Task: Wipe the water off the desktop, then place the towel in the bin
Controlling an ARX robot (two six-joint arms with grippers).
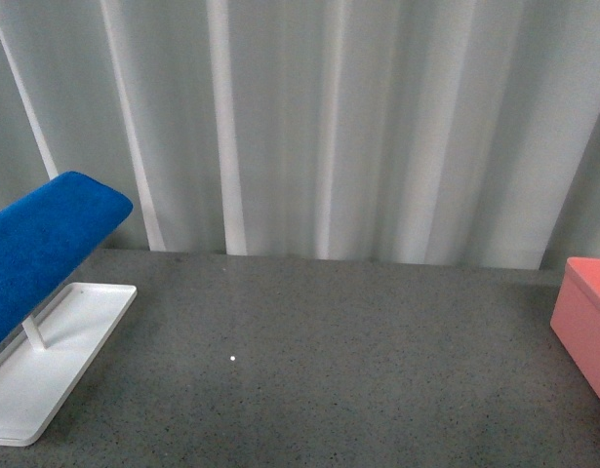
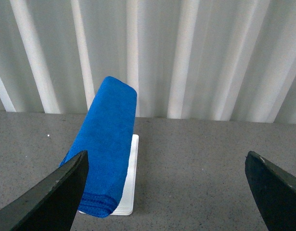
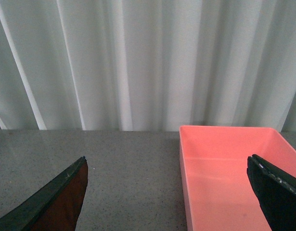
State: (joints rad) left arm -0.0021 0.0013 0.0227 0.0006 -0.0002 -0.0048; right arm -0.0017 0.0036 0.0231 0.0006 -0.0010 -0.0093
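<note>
- You have the towel (image 1: 41, 244) at 9 o'clock in the front view; it lies draped over a rack whose white base (image 1: 56, 356) rests on the desktop (image 1: 358, 390)
- The bin (image 3: 229, 168) stands at 3 o'clock, well apart from the towel; its top is open
- Your left gripper (image 2: 166, 152) is spread wide with nothing held; it faces the towel
- Your right gripper (image 3: 166, 157) is likewise spread wide, with nothing in its grasp; it faces the bin
- A pale pleated curtain (image 1: 329, 117) hangs at 12 o'clock behind the desktop
</note>
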